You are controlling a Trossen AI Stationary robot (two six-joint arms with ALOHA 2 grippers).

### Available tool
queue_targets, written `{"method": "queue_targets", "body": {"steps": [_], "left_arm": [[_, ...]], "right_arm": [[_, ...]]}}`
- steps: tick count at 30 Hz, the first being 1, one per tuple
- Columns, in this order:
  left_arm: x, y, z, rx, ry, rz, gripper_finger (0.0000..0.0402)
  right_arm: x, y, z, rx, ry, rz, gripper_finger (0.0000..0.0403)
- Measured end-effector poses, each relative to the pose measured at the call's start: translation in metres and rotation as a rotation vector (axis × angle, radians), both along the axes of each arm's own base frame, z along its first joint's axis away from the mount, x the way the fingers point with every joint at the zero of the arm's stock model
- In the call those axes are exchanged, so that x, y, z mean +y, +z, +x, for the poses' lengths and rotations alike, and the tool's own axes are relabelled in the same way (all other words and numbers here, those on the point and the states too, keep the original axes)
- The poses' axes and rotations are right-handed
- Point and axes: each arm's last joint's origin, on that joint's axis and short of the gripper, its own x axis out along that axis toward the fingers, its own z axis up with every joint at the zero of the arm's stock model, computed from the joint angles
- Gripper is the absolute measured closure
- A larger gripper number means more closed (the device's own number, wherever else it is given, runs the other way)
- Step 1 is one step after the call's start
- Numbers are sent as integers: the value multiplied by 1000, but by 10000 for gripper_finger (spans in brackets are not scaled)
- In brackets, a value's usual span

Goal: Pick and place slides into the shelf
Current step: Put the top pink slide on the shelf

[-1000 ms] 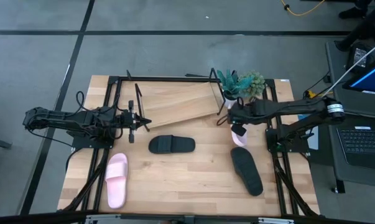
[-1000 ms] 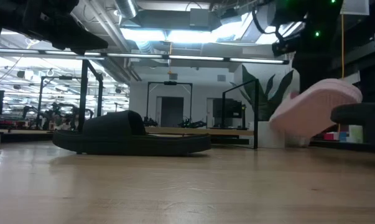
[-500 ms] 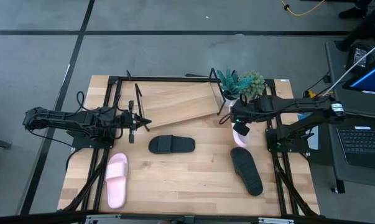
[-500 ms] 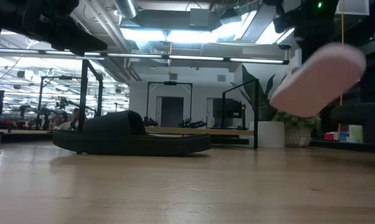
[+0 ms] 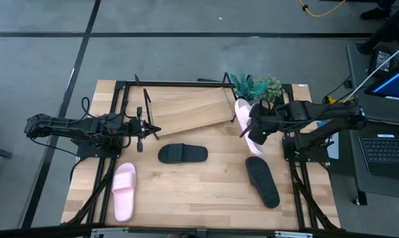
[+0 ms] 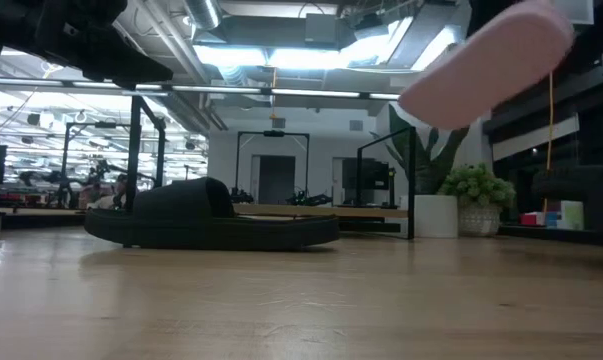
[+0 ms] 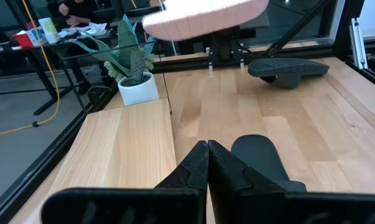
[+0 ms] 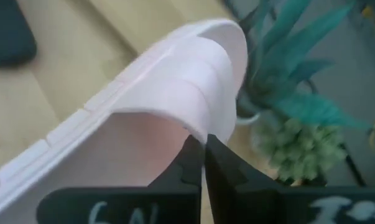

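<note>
Lifted higher since a second ago and swung toward the tilted light wooden shelf (image 5: 186, 108): light pink slide sandal (image 5: 247, 123), pinched by its strap in the closed right gripper (image 5: 255, 127), now airborne beside the potted plants (image 5: 257, 88). From the left: left gripper (image 5: 150, 128) shut, empty, parked at the shelf's left end, unmoved. Nothing shelved yet; second pink slide (image 5: 124, 191) and both black slides (image 5: 182, 153) (image 5: 262, 180) untouched on the wooden tabletop (image 5: 206, 192).

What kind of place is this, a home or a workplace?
Most likely a robotics lab or workshop, not a home. Two arms work at a black-framed table, a laptop sits beside it, and ceiling strip lights hang over further benches behind.
</note>
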Motion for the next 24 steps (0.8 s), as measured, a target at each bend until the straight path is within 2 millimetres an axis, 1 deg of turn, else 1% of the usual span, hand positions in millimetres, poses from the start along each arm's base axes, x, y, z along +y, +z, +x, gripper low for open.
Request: {"method": "queue_targets", "body": {"steps": [4,7,9,15,18,24], "left_arm": [[0,0,0,0,0,0,401],[0,0,0,0,0,0,401],[0,0,0,1,0,0,401],[0,0,0,0,0,0,401],[0,0,0,0,0,-1,401],[0,0,0,-2,0,-1,401]], "right_arm": [[2,13,-1,-36,28,-77,396],[1,17,3,-61,58,-143,396],[1,19,8,-78,93,-194,396],[-8,28,33,-173,134,-349,396],[-17,28,46,-156,152,-405,396],[-42,14,69,-55,139,-459,397]]}}
